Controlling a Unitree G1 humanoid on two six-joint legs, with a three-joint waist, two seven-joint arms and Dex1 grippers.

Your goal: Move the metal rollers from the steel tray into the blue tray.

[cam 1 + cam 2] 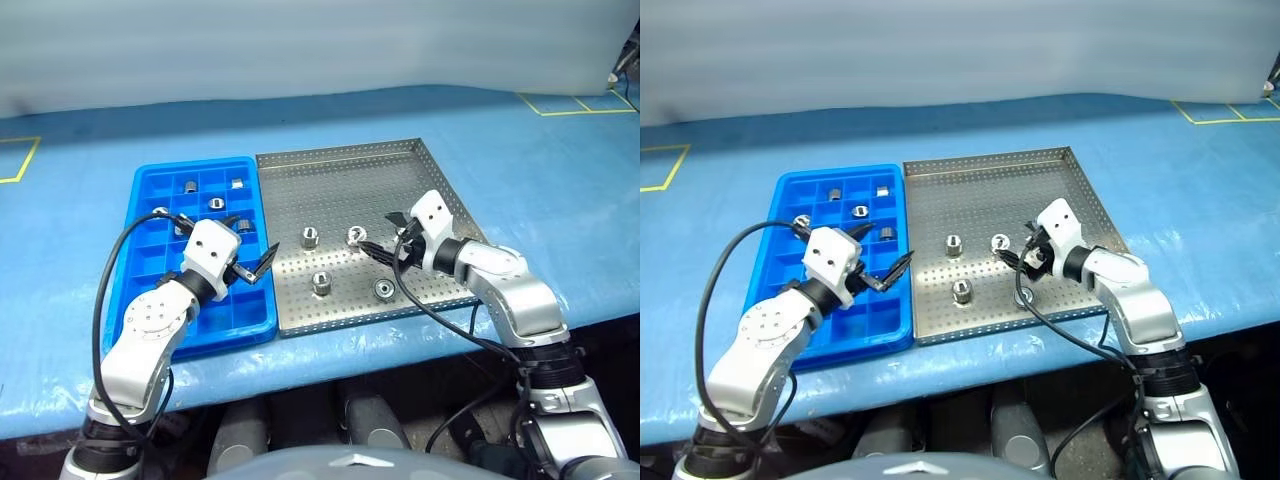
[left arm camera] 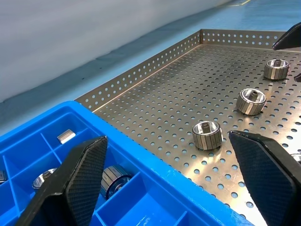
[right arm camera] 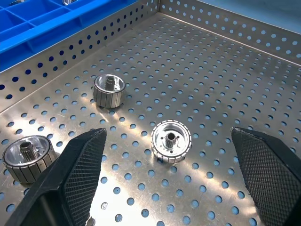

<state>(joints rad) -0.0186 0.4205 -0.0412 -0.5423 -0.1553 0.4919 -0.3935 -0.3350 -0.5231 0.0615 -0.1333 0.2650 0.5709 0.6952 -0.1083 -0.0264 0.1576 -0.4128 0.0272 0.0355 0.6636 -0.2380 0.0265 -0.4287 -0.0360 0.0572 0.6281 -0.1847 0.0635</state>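
Observation:
The steel tray (image 1: pixel 340 180) lies in the middle of the table with several metal rollers on it, among them one (image 1: pixel 309 237) near its left side and one (image 1: pixel 321 283) near its front. My right gripper (image 1: pixel 382 235) hangs open just over the tray, aimed at the roller (image 3: pixel 171 141) that lies flat between its fingers (image 3: pixel 80 174), untouched. The blue tray (image 1: pixel 195 165) sits against the steel tray's left edge and holds several rollers, such as one (image 1: pixel 215 203) in a back compartment. My left gripper (image 1: pixel 252 240) is open and empty above the blue tray's right side.
A blue sheet (image 1: pixel 80 200) covers the table, with yellow tape marks at the back right (image 1: pixel 575 103) and far left (image 1: pixel 22 160). Black cables loop from both wrists, one (image 1: pixel 105 290) over the blue tray's front left. The table's front edge (image 1: pixel 350 350) runs just below both trays.

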